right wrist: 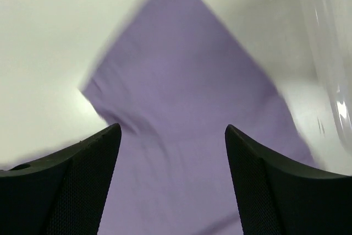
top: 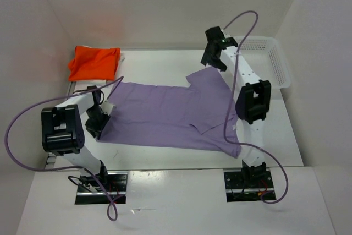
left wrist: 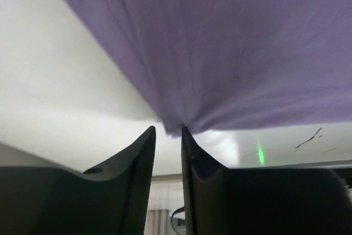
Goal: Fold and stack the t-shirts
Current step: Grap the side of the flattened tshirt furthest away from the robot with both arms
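Spanning the middle of the worktop point(top: 165, 160), the lavender t-shirt point(top: 170, 116) lies flat. Its long axis runs left to right across the frame, one sleeve toward upper right.

Left arm point(top: 63, 130) sits at the shirt's left edge. The left jaws are nearly closed, and the wrist view shows cloth puckering into the gap, but they are opening at that edge, not pinched on it. The whole shirt lies rightward of them.

Right arm point(top: 250, 100) reaches to upper right. The right jaws are spread wide, holding nothing, above the sleeve.

The left arm is the nearer, already in contact with the cloth.

Count:
- Two t-shirts seen: the lavender one, plus one orange t-shirt point(top: 93, 63) folded at upper left. No cream one made out.
- One basket point(top: 275, 61), upper right.
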